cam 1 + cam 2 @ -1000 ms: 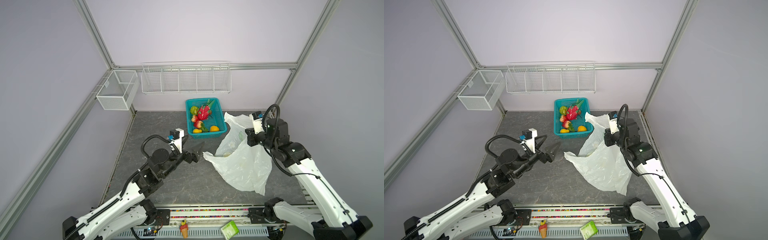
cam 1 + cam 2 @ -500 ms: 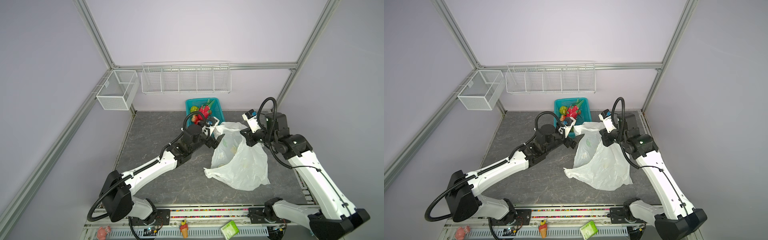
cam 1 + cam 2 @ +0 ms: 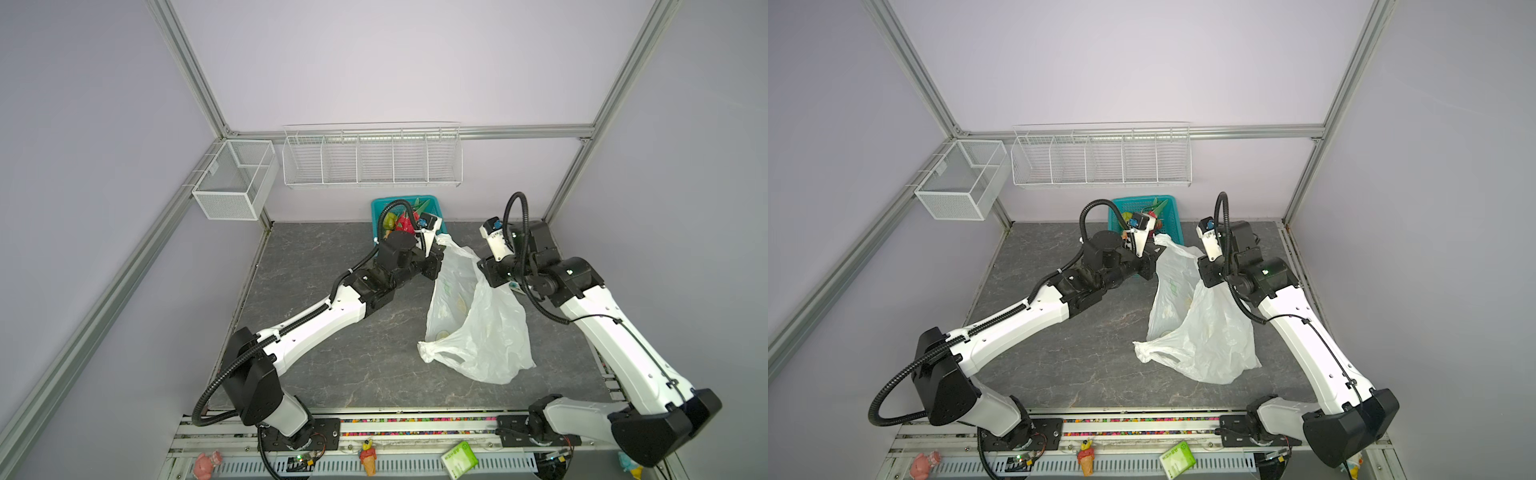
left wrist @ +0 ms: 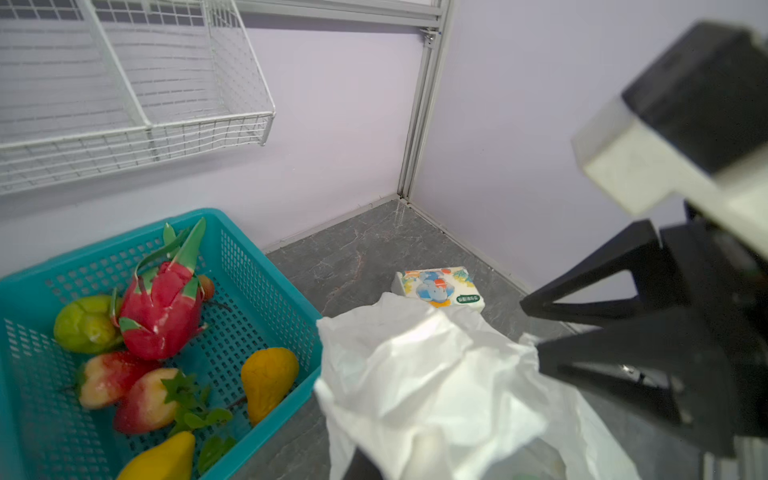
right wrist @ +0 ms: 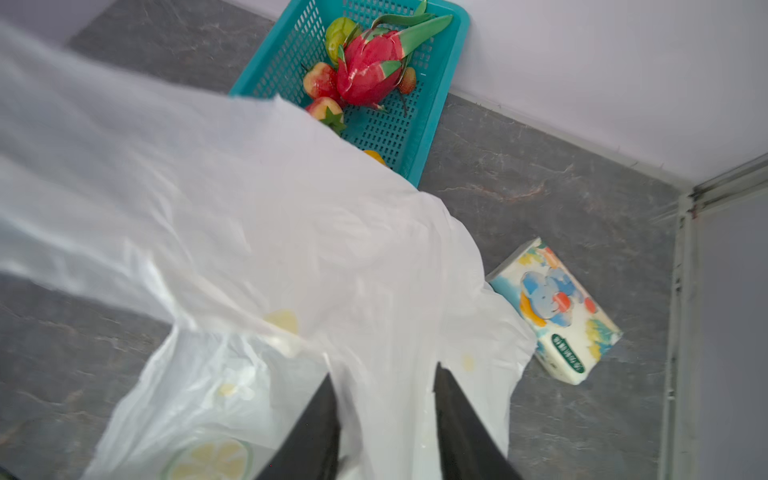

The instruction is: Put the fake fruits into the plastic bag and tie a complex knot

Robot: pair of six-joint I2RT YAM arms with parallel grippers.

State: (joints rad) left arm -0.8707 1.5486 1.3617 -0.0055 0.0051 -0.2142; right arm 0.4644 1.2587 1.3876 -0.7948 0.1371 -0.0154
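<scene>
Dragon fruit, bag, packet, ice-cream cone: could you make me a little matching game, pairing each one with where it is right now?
Things:
1. dragon fruit
2. bag
3. packet
4. cone

Places:
A. on the front rail
B. in the basket
C. pinched by the left gripper
D. flat on the table, near the back right corner

Pairs: 1-B, 2-C, 3-D, 4-A

Lilac walls (image 3: pixel 395 62) w/ alu frame posts (image 3: pixel 189 70), grey marbled floor (image 3: pixel 311 249), white wire rack (image 3: pixel 372 160) on back wall.
</scene>
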